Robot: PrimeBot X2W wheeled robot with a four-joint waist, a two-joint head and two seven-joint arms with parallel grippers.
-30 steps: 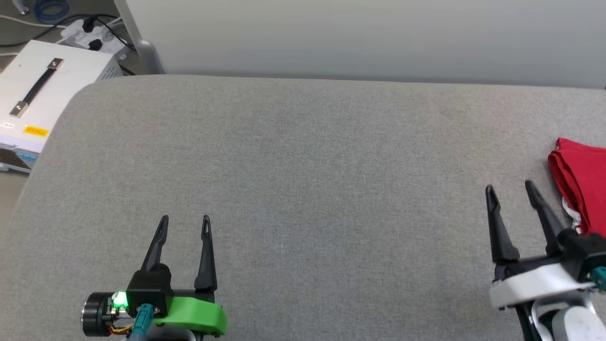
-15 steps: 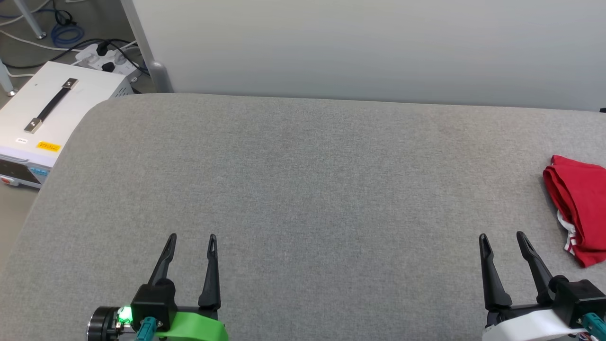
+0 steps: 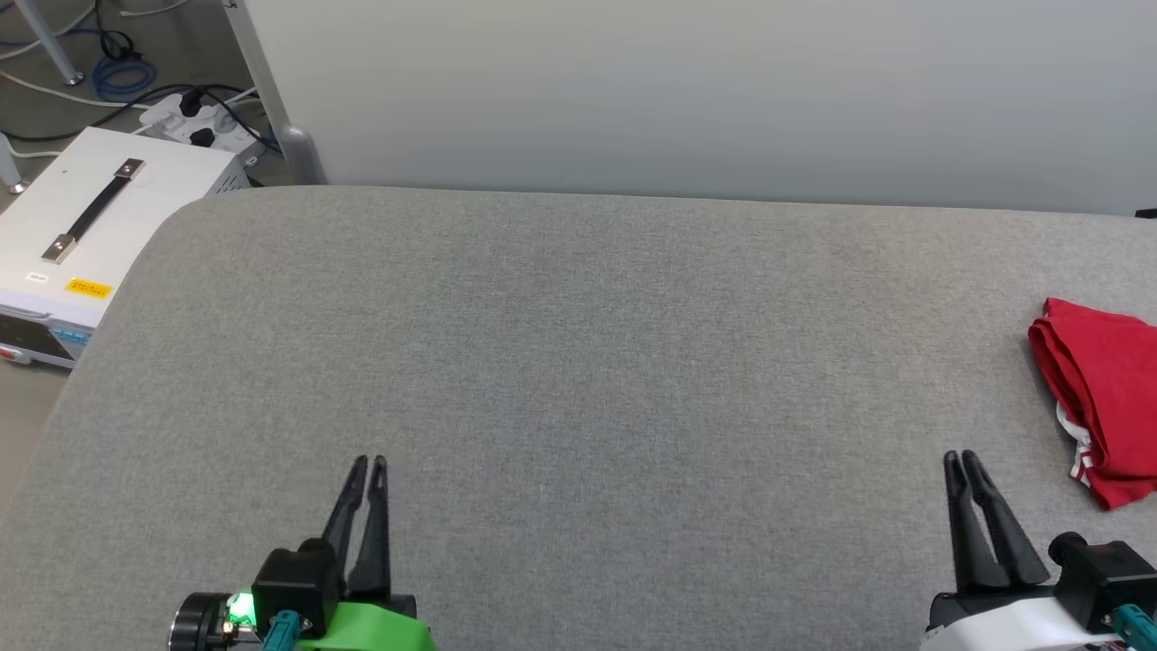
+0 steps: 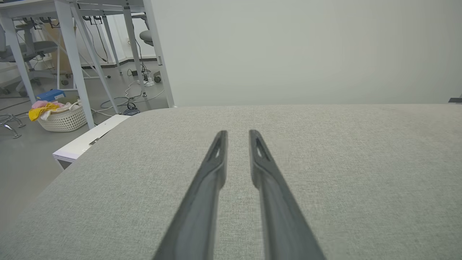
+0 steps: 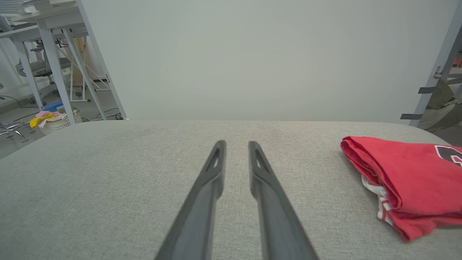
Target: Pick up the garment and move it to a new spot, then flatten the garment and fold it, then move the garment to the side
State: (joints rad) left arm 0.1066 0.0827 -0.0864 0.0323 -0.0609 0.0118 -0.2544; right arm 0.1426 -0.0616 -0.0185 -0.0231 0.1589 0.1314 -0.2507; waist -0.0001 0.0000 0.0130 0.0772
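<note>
- The garment (image 3: 1098, 398) lies as a folded red packet at the right edge of the grey counter (image 3: 578, 362), near the right pincer (image 3: 961, 457) but not touching it.
- White box (image 3: 99, 226) left of the counter: the writing on its yellow label (image 3: 88, 288) is too small to read.
- Left pincer (image 3: 371, 463): fingers nearly together with a slim gap, empty.
- Right pincer: likewise.
- The right wrist view adds dark lettering (image 5: 449, 153) on the garment, cut off and unreadable.
</note>
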